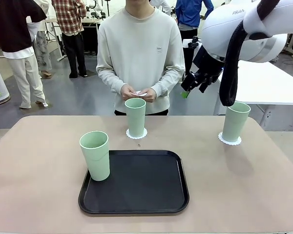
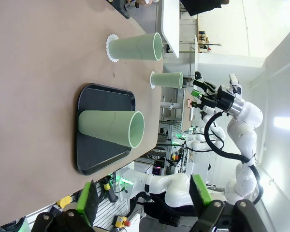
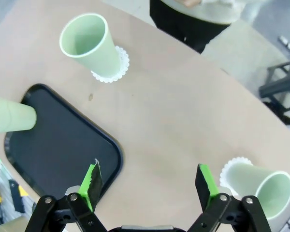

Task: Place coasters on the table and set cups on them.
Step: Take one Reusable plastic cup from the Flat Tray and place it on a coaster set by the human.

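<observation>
Three mint-green cups show on the table [image 1: 39, 161]. One cup [image 1: 135, 117] stands on a lacy white coaster [image 1: 136, 134] at the far middle, in front of the person. A second cup [image 1: 235, 121] stands on a coaster [image 1: 229, 141] at the right. The third cup [image 1: 95, 155] stands on the black tray's left edge, with no coaster under it. The person's hands [image 1: 138, 92] hold something small and white. My right gripper [image 1: 194, 82] hangs open, high above the table; its own view [image 3: 149, 186] looks down between tray and right cup [image 3: 258, 182]. My left gripper [image 2: 145, 198] is open, far from the cups.
The black tray [image 1: 151, 195] lies at the near middle of the table. Bare tabletop lies left of the tray and between the two coasters. A white table [image 1: 268, 83] stands behind at the right. Other people stand farther back.
</observation>
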### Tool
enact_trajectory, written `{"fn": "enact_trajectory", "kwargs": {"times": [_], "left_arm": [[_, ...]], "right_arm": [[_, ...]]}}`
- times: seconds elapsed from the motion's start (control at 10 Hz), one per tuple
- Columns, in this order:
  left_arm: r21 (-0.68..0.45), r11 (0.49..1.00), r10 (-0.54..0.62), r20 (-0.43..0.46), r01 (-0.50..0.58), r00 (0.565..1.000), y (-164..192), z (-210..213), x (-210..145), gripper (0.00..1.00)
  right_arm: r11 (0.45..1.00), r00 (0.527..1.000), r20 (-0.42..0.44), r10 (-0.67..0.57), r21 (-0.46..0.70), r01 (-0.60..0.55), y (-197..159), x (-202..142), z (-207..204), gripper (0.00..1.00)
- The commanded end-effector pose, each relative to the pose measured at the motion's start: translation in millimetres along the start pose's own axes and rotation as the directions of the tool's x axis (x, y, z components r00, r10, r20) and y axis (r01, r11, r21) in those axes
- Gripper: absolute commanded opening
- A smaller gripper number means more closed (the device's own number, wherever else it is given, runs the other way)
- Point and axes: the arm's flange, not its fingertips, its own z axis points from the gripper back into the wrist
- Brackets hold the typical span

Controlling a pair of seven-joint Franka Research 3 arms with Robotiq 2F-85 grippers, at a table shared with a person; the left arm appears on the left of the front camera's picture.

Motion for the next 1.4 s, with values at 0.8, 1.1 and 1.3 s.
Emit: {"fn": "enact_trajectory", "kwargs": {"times": [0.8, 1.1, 1.3], "left_arm": [[-0.022, 1.0, -0.016, 0.0, 0.016, 1.0, -1.6, -1.2, 0.4, 1.0], [-0.022, 1.0, -0.016, 0.0, 0.016, 1.0, -1.6, -1.2, 0.4, 1.0], [-0.022, 1.0, -0.016, 0.0, 0.016, 1.0, -1.6, -1.2, 0.4, 1.0]], "right_arm": [[0.962, 0.945, -0.185, -0.268, -0.004, 0.272, -69.2, -120.6, 51.4, 1.0], [0.878, 0.898, -0.211, -0.387, 0.212, 0.428, -101.1, -133.3, 62.9, 1.0], [0.74, 0.808, -0.255, -0.53, 0.325, 0.589, -148.4, -167.7, 80.0, 1.0]]}}
